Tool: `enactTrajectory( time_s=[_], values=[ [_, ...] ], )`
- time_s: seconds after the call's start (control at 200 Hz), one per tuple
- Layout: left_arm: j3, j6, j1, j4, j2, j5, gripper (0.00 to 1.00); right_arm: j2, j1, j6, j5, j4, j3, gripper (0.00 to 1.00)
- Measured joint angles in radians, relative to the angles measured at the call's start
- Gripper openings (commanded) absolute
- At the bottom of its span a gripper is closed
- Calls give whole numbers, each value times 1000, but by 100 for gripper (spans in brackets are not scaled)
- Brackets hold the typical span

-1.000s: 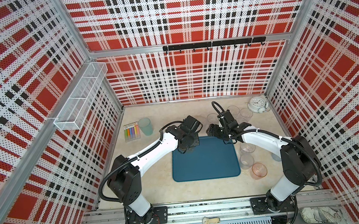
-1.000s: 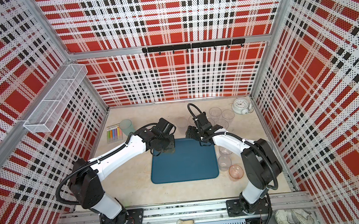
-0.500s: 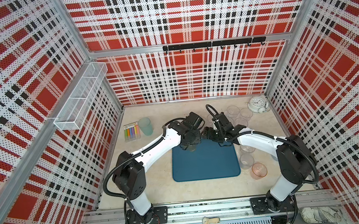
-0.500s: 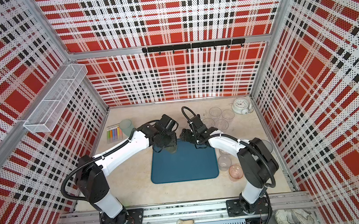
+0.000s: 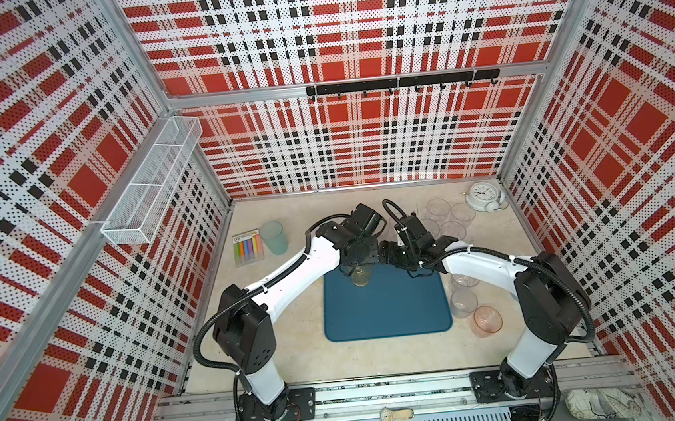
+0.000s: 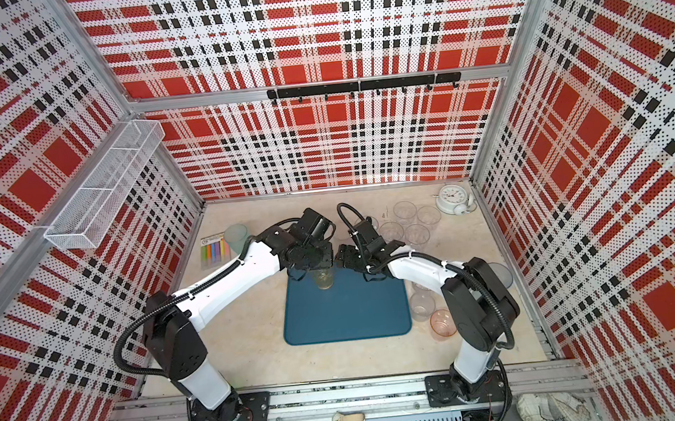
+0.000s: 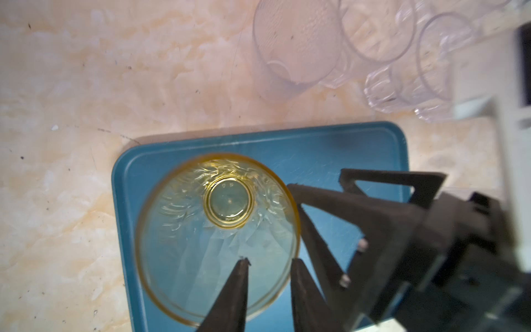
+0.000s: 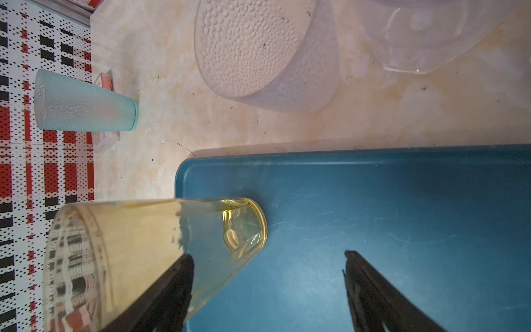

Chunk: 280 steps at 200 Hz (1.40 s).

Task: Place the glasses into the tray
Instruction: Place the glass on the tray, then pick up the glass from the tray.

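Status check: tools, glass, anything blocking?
Left tool open, straddling amber glass rim. Glass upright on tray, near far edge. Right tool open, empty, close beside it.

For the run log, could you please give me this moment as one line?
step: placing | left tool: open, astride amber glass rim | amber glass: upright on tray | right tool: open, empty, above tray

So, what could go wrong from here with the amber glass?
The left hand has one finger inside the amber glass; pulling sideways may catch the rim and tip it.
The glass stands near a corner of the tray, so a nudge could push it off.
The open right hand is close beside it and might knock it.
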Motion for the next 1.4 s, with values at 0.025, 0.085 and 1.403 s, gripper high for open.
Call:
enactTrajectory(
  time_s=[0.025, 0.085, 1.403],
  values=[
    [5, 2, 0, 0, 0, 0, 32, 0, 0, 0, 0, 0, 0, 84],
    [16, 3, 0, 0, 0, 1, 33, 0, 0, 0, 2, -2, 2, 85],
    [-895, -25, 272, 893, -738, -28, 69, 171, 41, -233, -68, -550, 540, 35]
  ],
)
